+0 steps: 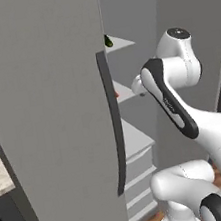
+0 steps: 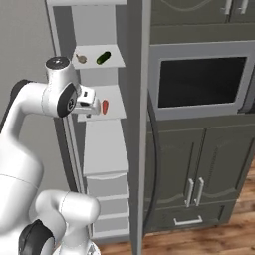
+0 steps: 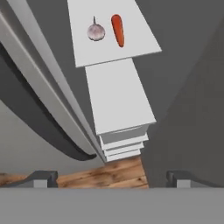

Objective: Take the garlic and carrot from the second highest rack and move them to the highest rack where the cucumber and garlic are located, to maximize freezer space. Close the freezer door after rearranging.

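The carrot (image 3: 117, 29) and a garlic bulb (image 3: 96, 31) lie side by side on the second highest rack (image 3: 131, 48). In the right base view the carrot (image 2: 105, 106) shows just right of my gripper (image 2: 91, 112), which hovers at that rack's front edge and hides the garlic there. On the highest rack (image 2: 117, 63) sit another garlic (image 2: 81, 59) and the cucumber (image 2: 103, 57). My gripper (image 3: 111, 179) is open, fingertips (image 3: 41, 178) wide apart and holding nothing. The freezer door (image 2: 138, 124) stands open, edge-on.
The other fridge door (image 1: 44, 92), with its dark handle (image 1: 113, 122), is close on the left of the opening. Lower shelves and drawers (image 2: 107, 194) fill the freezer below. An oven and cabinets (image 2: 199, 79) stand right of the open door.
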